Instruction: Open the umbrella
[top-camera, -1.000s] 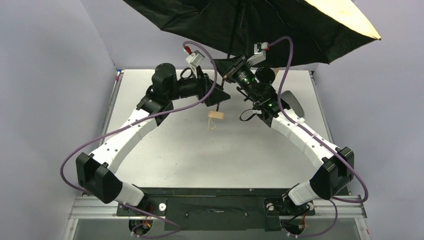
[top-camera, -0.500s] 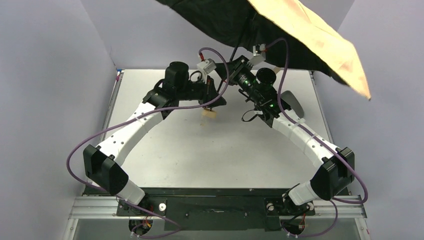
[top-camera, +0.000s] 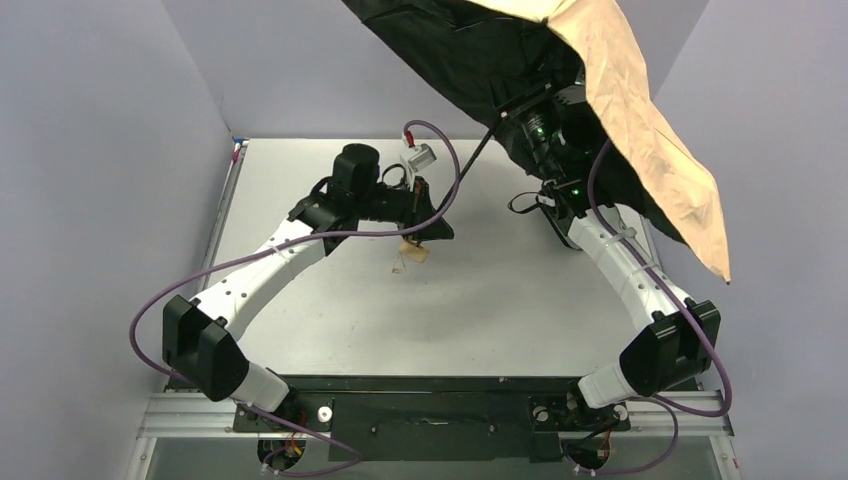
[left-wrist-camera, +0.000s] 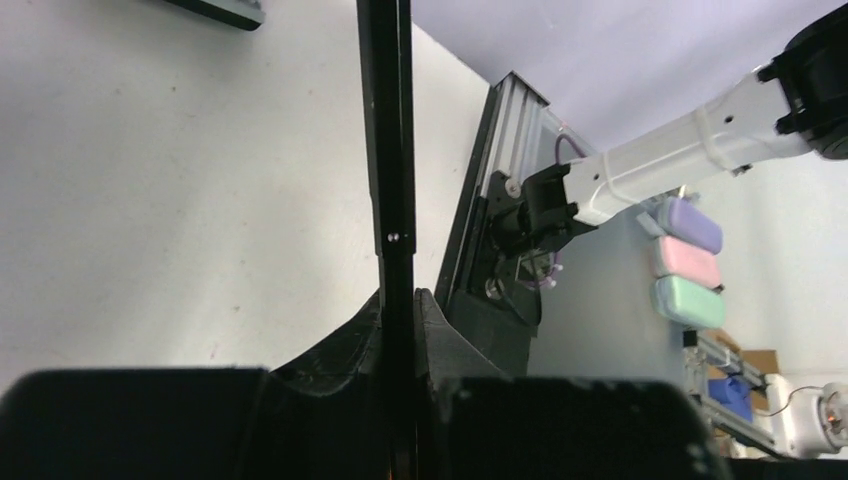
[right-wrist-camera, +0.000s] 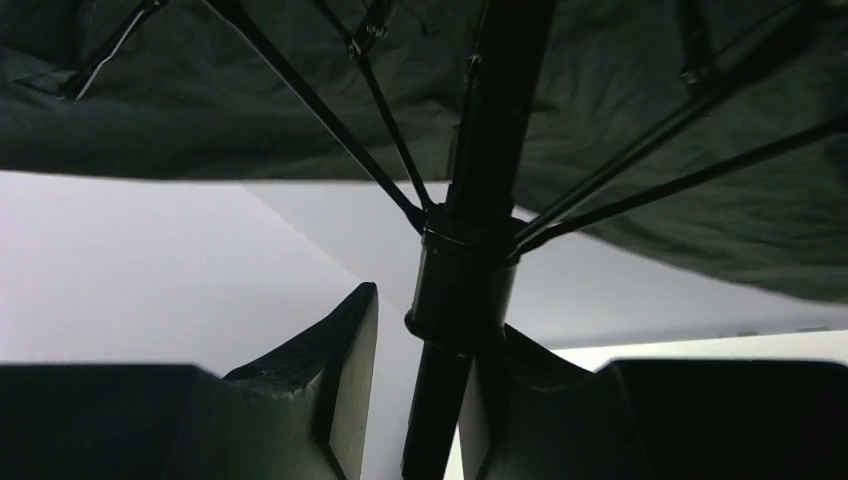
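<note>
The umbrella (top-camera: 640, 120) is spread up at 1 o'clock, tilting. Left gripper (left-wrist-camera: 400, 310) pinches the shaft (left-wrist-camera: 385, 130); right gripper (right-wrist-camera: 420, 340) sits spread loosely around the runner (right-wrist-camera: 462, 285). I'd level the shaft before backing off fully.

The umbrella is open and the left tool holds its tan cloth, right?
Not the cloth. The umbrella is open, but the left tool holds its thin black pole, as the left wrist view shows.
</note>
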